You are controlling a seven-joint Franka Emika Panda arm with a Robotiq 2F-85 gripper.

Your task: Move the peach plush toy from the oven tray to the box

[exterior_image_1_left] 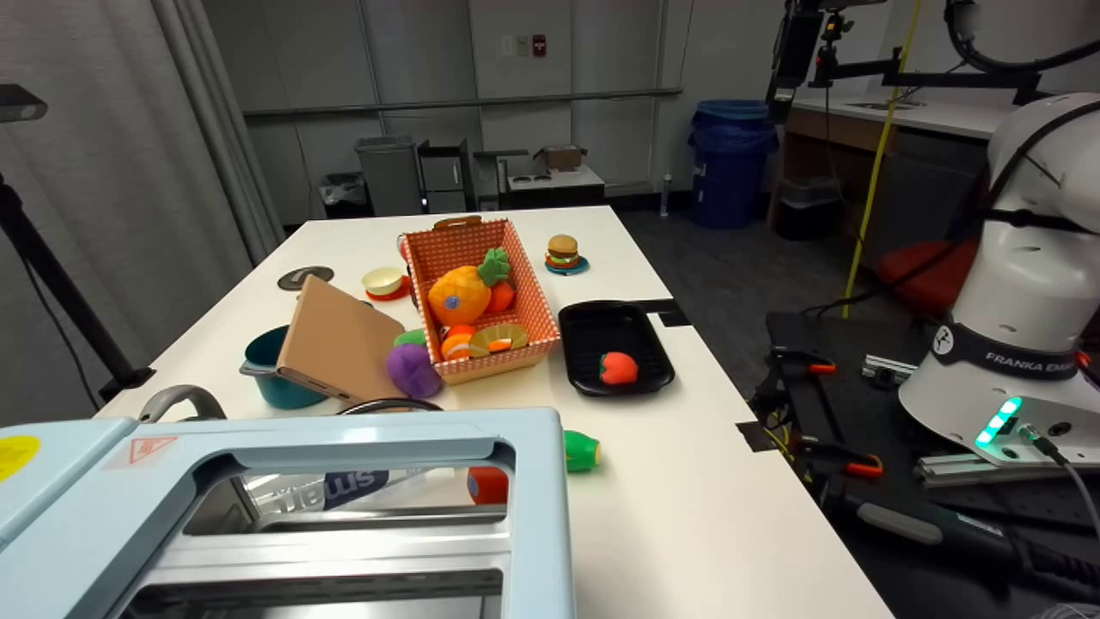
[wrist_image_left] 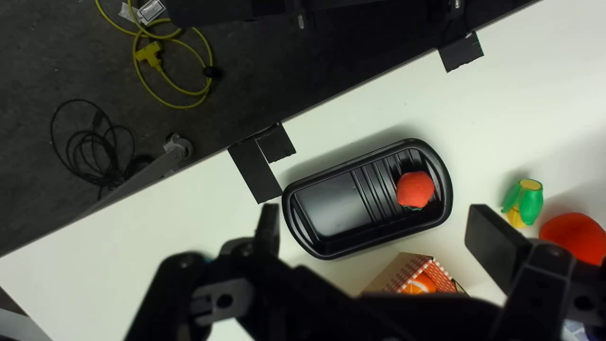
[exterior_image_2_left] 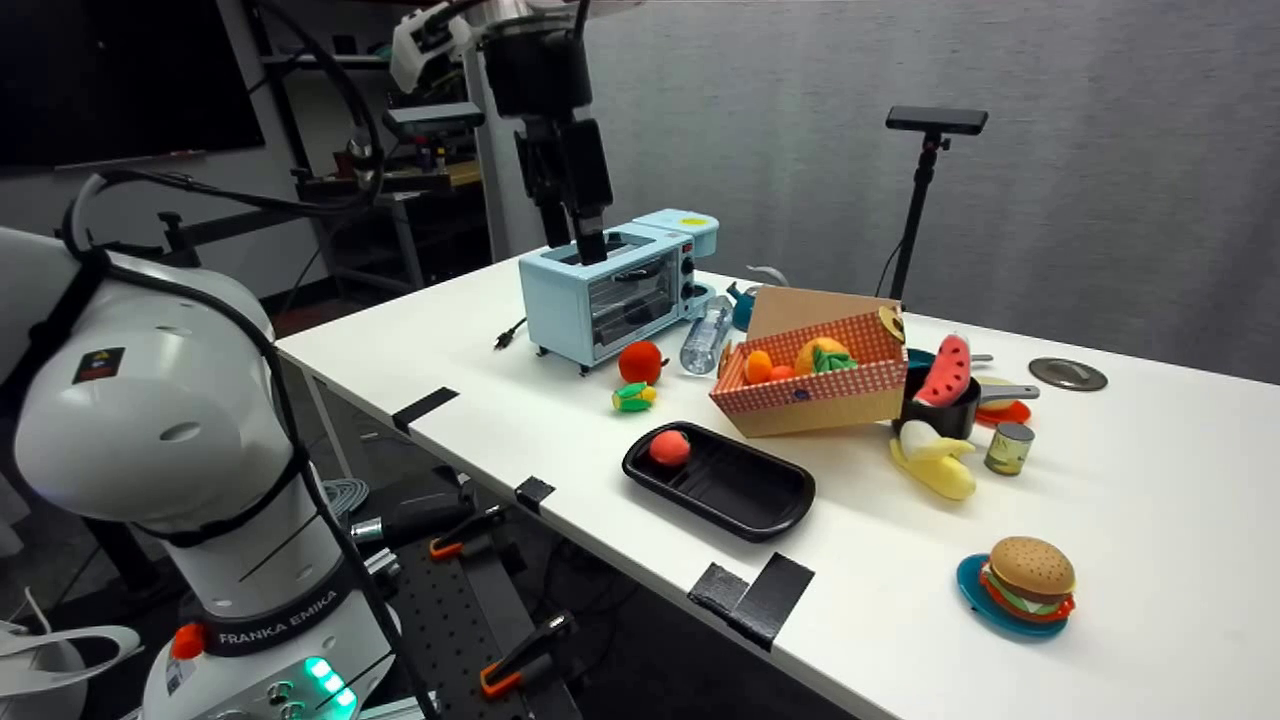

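Note:
The peach plush toy is small, round and red-orange. It lies at one end of the black oven tray in both exterior views, toy [exterior_image_1_left: 619, 368] [exterior_image_2_left: 669, 448] and tray [exterior_image_1_left: 601, 331] [exterior_image_2_left: 745, 487]. In the wrist view the toy [wrist_image_left: 415, 189] sits in the ribbed end of the tray [wrist_image_left: 331, 203]. The orange checked box [exterior_image_1_left: 540, 314] [exterior_image_2_left: 850, 408] stands beside the tray and holds several plush toys; only a corner of the box [wrist_image_left: 395, 274] shows in the wrist view. My gripper [exterior_image_2_left: 574, 243] [wrist_image_left: 374, 225] is open and empty, high above the table and apart from the toy.
A light-blue oven [exterior_image_2_left: 600, 300] stands on the table. A corn toy [exterior_image_2_left: 633, 397] and a red plush [exterior_image_2_left: 640, 362] lie between it and the tray. A black pot [exterior_image_2_left: 945, 410], a banana toy [exterior_image_2_left: 935, 465] and a burger [exterior_image_2_left: 1030, 575] lie past the box.

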